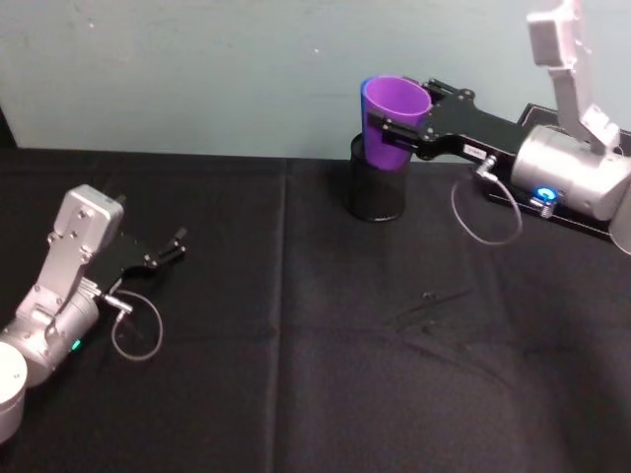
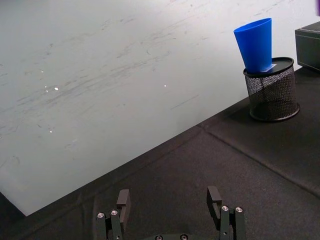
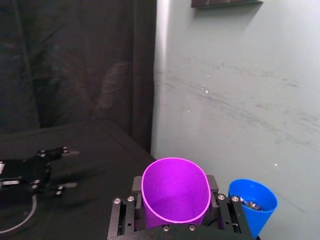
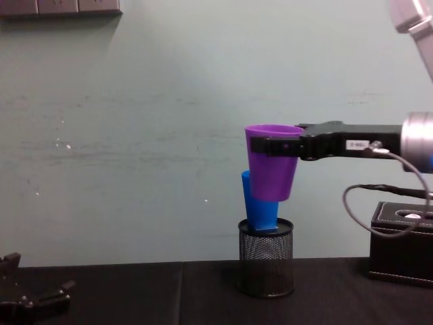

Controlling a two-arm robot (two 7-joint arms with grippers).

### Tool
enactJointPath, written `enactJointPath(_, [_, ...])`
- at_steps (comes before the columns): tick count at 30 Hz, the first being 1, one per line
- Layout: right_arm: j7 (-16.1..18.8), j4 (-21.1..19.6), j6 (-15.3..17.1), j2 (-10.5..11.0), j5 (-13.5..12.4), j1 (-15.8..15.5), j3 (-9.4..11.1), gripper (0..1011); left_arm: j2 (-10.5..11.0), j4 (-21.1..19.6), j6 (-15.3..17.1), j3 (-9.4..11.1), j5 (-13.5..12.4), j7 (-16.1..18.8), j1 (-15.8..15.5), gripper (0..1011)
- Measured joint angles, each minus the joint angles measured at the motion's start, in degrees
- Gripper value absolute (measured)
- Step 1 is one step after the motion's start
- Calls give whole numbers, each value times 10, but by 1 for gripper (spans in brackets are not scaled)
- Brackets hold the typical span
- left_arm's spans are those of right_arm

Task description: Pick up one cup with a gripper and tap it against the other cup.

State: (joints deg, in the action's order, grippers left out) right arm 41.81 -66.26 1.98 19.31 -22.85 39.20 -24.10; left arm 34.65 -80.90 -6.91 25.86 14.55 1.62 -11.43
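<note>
Right hand (image 1: 386, 126): reaching in from the right at the back of the desk (image 1: 345, 384), its two fingers closing on either side of the purple cup (image 1: 396, 103) just under the rim and holding it up in the air.
Purple cup: hanging upright, mouth up and empty, above the pen holder (image 1: 376, 192) and in front of the pale wall (image 4: 135, 135); in the chest view its lower half is overlapping the blue cup's rim.
Blue cup (image 4: 257, 211): standing upright with its narrow base on top of the pen holder and sitting just beside the purple cup; whether the two are touching cannot be told.
Pen holder: standing on the desk near the wall, carrying the blue cup.
Left hand (image 1: 173, 246): lying low at the left side of the desk, well apart from both cups, its fingers spreading apart and holding nothing.
Black box (image 4: 402, 250): sitting on the desk to the right of the pen holder.
</note>
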Motion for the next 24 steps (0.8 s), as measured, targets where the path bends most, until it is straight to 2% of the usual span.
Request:
enactJointPath(6, [0, -86, 18, 43, -19, -51, 5, 735, 0, 0, 0, 0, 0, 0, 0, 1005])
enactJointPath(10, [-1, -123, 20, 64, -25, -75, 6, 735, 0, 0, 0, 0, 0, 0, 0, 1005])
enactJointPath(19, [-14, -174, 29, 95, -50, -125, 11, 735, 0, 0, 0, 0, 0, 0, 0, 1005])
enactJointPath(24, [-20, -183, 31, 105, -58, -140, 8, 735, 0, 0, 0, 0, 0, 0, 0, 1004])
